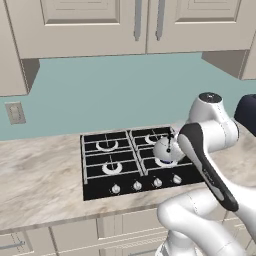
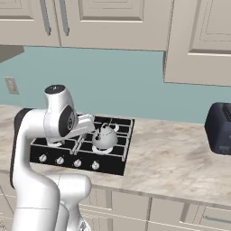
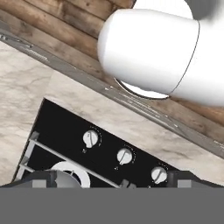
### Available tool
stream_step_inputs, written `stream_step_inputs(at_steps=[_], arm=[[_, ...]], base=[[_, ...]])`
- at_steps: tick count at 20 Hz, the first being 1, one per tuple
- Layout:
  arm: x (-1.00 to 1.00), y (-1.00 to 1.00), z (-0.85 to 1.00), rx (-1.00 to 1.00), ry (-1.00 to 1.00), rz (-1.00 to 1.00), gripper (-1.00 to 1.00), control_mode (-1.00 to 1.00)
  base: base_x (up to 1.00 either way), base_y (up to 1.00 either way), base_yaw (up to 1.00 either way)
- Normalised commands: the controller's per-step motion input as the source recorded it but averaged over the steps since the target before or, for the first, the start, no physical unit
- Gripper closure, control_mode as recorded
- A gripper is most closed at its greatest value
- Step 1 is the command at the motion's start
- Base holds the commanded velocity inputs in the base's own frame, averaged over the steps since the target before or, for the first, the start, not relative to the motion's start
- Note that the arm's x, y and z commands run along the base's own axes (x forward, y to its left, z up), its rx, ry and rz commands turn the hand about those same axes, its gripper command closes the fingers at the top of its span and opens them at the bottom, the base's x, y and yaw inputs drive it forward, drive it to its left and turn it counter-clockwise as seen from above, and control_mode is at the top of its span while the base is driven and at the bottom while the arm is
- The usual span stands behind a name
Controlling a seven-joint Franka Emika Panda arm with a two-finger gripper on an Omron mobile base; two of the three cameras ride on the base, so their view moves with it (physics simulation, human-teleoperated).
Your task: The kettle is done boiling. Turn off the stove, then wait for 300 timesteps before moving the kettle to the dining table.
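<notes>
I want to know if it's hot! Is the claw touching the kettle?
Cannot tell. In the left base view the arm covers the space beside the kettle; in the hand view the claw's tips sit over the stove.

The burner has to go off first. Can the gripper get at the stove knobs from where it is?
Probably yes: the open gripper hangs above the stove, and its knobs lie bare, nothing covering them.
</notes>
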Motion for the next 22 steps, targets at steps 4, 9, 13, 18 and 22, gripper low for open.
stream_step_inputs(at_steps=[4,9,13,18,22], arm=[[0.00,-0.23,-0.36,-0.08,0.02,0.04,-1.00,-1.00],[0.00,-0.22,-0.38,-0.03,0.02,0.07,-1.00,-1.00],[0.00,-0.15,-0.12,0.00,0.00,0.03,-1.00,-1.00],[0.15,-0.16,-0.21,0.00,0.00,0.00,-1.00,-1.00],[0.32,-0.03,-0.23,0.00,0.00,0.00,-1.00,-1.00]], base=[[0.00,0.00,0.00],[0.00,0.00,0.00],[0.00,0.00,0.00],[0.00,0.00,0.00],[0.00,0.00,0.00]])
